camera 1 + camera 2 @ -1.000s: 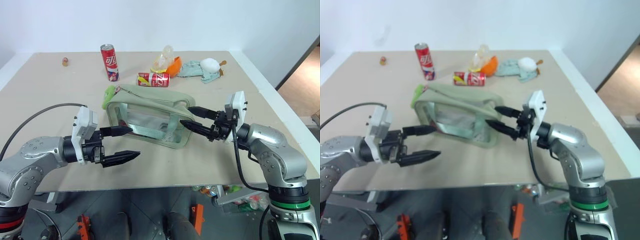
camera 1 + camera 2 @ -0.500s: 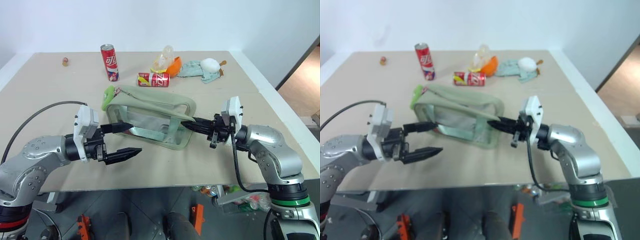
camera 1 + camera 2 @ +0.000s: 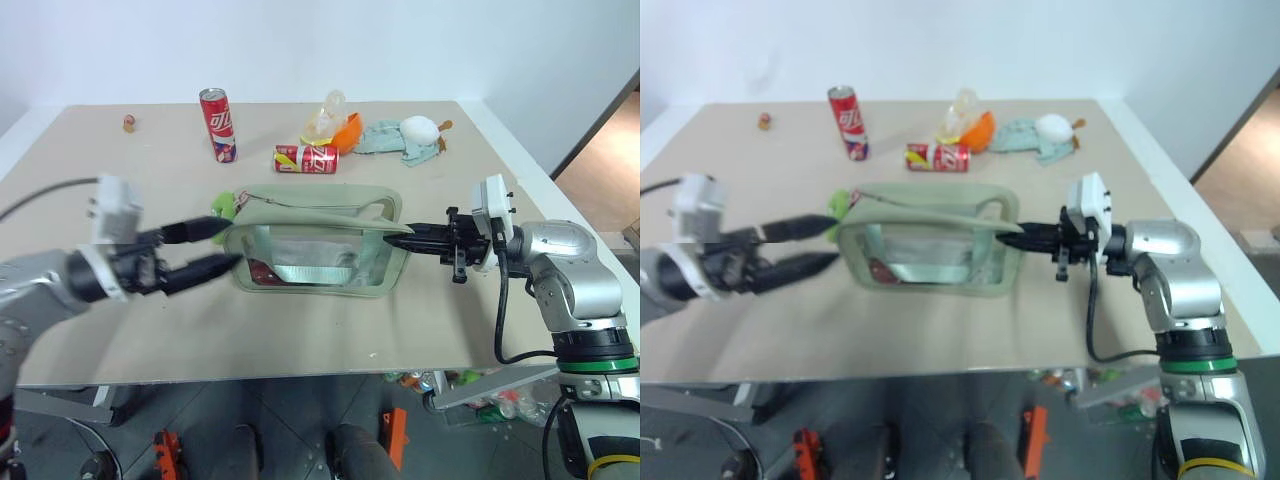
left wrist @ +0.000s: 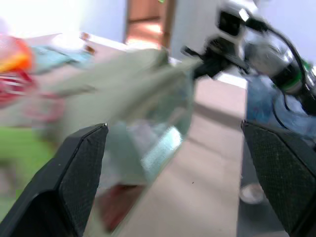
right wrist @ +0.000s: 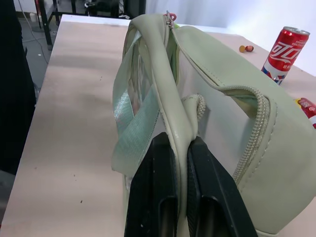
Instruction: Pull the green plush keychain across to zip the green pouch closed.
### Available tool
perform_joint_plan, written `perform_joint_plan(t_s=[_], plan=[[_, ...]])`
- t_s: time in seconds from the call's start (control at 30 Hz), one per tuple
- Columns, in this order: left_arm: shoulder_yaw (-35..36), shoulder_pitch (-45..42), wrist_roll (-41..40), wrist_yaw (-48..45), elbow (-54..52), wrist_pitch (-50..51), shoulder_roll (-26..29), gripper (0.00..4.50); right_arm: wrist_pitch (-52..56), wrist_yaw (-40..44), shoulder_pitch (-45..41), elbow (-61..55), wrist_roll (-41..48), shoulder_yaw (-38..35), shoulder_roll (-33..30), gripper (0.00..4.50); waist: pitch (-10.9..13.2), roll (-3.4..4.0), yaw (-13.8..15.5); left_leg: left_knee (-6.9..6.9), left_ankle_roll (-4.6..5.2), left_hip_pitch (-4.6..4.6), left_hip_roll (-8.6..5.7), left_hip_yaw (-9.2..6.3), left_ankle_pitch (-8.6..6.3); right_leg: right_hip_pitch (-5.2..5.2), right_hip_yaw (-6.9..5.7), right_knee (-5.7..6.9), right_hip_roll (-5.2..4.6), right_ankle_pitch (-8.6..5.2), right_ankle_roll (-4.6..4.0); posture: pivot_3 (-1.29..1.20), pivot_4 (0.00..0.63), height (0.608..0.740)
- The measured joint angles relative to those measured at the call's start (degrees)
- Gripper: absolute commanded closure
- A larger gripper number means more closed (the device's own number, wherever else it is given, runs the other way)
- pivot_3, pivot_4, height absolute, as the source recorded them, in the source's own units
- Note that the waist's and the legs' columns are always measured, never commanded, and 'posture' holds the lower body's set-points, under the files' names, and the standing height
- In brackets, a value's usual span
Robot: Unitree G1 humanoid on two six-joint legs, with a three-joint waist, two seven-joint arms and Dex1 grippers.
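**Green pouch pinched at one end on a tan desk**

Green pouch [image 3: 315, 255] sits near the middle of the tan desk [image 3: 130, 170], its clear window side facing the robot, its zipper running along the top. At the pouch's left end, the green plush keychain [image 3: 222, 206] sticks up by the zipper, bright lime against the pale fabric.

The right hand [image 3: 412, 238] points level toward the pouch's right end with its two black fingers pressed together on a fold of the pouch's edge; the right wrist view shows the sage fabric seam squeezed between them. The left hand [image 3: 215, 248] is at the pouch's left end, fingers spread wide and holding nothing, the upper finger just beside the keychain; whether it touches cannot be told.

Farther back on the desk stand an upright red can [image 3: 219, 124], a second red can lying on its side [image 3: 306, 158], and an orange and yellow cluster of wrappers [image 3: 335, 125] beside it. A mint-green cloth with a white ball [image 3: 405, 135] lies toward the back right, and a small brownish object [image 3: 130, 123] sits alone at the back left.

The desk has a white rim [image 3: 530, 160] and stands against a plain pale wall [image 3: 400, 40]. To the right, a wooden floor [image 3: 605, 165] shows beyond a dark doorway edge. Below the desk's front edge the floor is grey.
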Motion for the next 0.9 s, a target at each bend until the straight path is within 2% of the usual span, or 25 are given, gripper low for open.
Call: perform_joint_plan(t_s=[0.13, 0.27, 0.37, 0.57, 0.9], plan=[[1.50, 1.26, 8.27, 0.56, 7.45, -5.49, -0.10, 0.00, -0.05, -0.65, 0.46, -0.27, -0.12, 0.00, 0.24, 4.48, -0.01, 0.00, 0.04, 0.01, -0.02, 0.08, 0.00, 0.02, 0.01, 0.07, 0.00, 0.00, -0.01, 0.05, -0.05, 0.00, 0.150, 0.740], [-4.32, -1.02, 17.52, 0.63, 13.96, -13.70, -5.29, 0.00, 0.23, -1.52, 0.26, -1.37, -0.59, 0.02, 0.44, 4.48, -0.03, -0.01, 0.11, 0.02, -0.04, 0.11, 0.00, 0.07, 0.03, 0.09, 0.03, 0.00, -0.01, 0.13, -0.06, 0.00, 0.150, 0.740], [-8.41, -4.39, 20.97, -0.53, 18.24, -16.56, -8.38, 0.00, 0.39, -1.89, 0.22, -2.07, -0.78, 0.05, 0.43, 4.48, -0.04, -0.03, 0.08, 0.02, -0.05, 0.09, 0.03, 0.07, 0.04, 0.05, 0.04, 0.01, 0.04, 0.15, -0.05, 0.00, 0.150, 0.740], [-10.53, -9.68, 22.10, -3.48, 25.69, -17.72, -10.92, 0.00, 0.66, -2.27, 0.33, -3.02, -1.09, 0.06, 0.28, 4.48, -0.04, -0.03, 0.02, -0.05, -0.03, 0.06, 0.10, 0.03, 0.02, 0.00, 0.05, 0.01, 0.14, 0.11, -0.12, 0.00, 0.150, 0.740], [-11.90, -16.35, 20.05, -8.57, 36.19, -10.83, -13.53, 0.00, 0.69, -2.46, 0.44, -3.35, -1.25, 0.06, -0.07, 4.48, -0.04, -0.03, 0.07, 0.01, -0.03, 0.04, 0.09, 0.02, 0.03, 0.03, 0.04, 0.02, 0.14, 0.13, -0.08, 0.00, 0.150, 0.740]])
